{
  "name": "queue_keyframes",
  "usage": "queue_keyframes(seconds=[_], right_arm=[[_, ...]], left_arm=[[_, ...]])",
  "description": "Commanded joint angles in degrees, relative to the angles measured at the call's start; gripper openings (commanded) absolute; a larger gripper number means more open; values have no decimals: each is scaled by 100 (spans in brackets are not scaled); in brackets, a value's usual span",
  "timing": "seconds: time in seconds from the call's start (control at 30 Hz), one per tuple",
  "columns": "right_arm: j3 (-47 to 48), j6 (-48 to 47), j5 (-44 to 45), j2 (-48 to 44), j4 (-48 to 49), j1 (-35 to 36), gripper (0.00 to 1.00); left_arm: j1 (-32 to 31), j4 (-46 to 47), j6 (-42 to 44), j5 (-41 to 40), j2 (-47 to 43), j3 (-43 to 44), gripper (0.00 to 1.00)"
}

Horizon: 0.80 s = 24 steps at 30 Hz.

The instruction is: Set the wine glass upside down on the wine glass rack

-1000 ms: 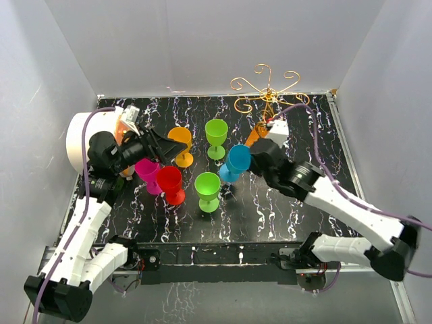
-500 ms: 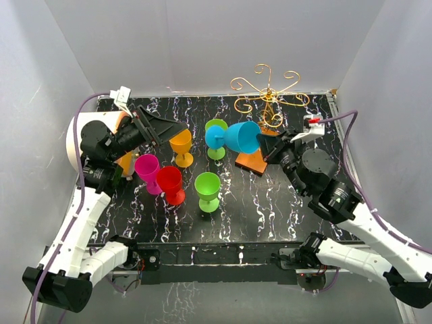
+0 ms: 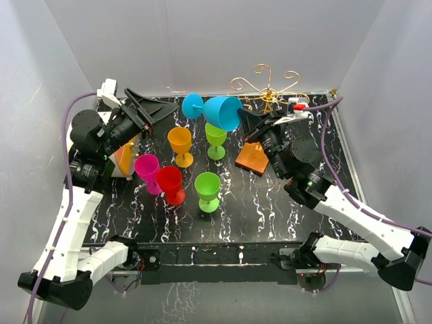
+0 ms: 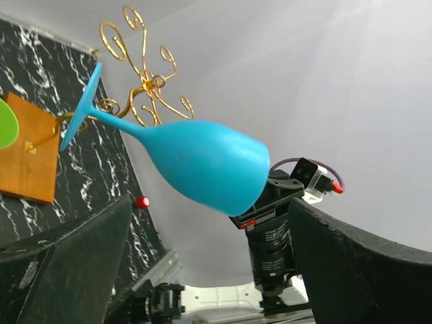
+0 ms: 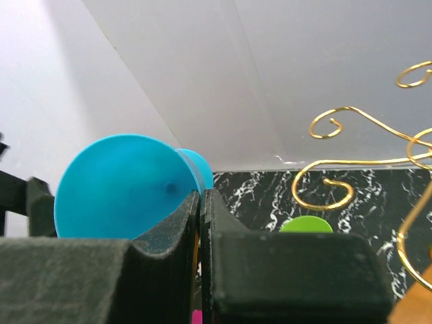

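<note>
Since the earlier frame the blue plastic wine glass (image 3: 217,111) has risen to upper centre, foot swung toward the upper left. It lies sideways in the air (not inverted), the right gripper (image 3: 246,120) clenched on its bowl rim. The gold wire rack on an orange-brown base (image 3: 268,89) stands just right of it, apart; the white back wall (image 3: 202,40) is close behind. The left gripper (image 3: 160,113), spread wide and holding nothing, sits near the foot. A lime-green plastic goblet (image 3: 216,135) and an orange plastic goblet (image 3: 180,143) stand below on the black marbled table (image 3: 256,209).
</note>
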Motion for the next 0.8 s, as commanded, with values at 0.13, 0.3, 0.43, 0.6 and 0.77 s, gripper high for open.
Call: queue_keyframes(seconds=[0.13, 0.3, 0.43, 0.6, 0.77], right_arm=[[133, 547, -312, 455, 1537, 70, 0], [-64, 657, -262, 684, 1943, 238, 0], [-92, 615, -226, 775, 2008, 290, 0], [-268, 411, -412, 913, 2284, 346, 0], [-295, 29, -543, 1143, 2588, 479, 0]], left_arm=[[-18, 688, -1665, 123, -48, -733, 99], [-22, 595, -2083, -85, -136, -1069, 99], [-21, 1098, -2625, -138, -179, -1504, 98], [-32, 1546, -3297, -125, -170, -1870, 92], [-28, 1568, -3681, -404, -227, -2156, 89]])
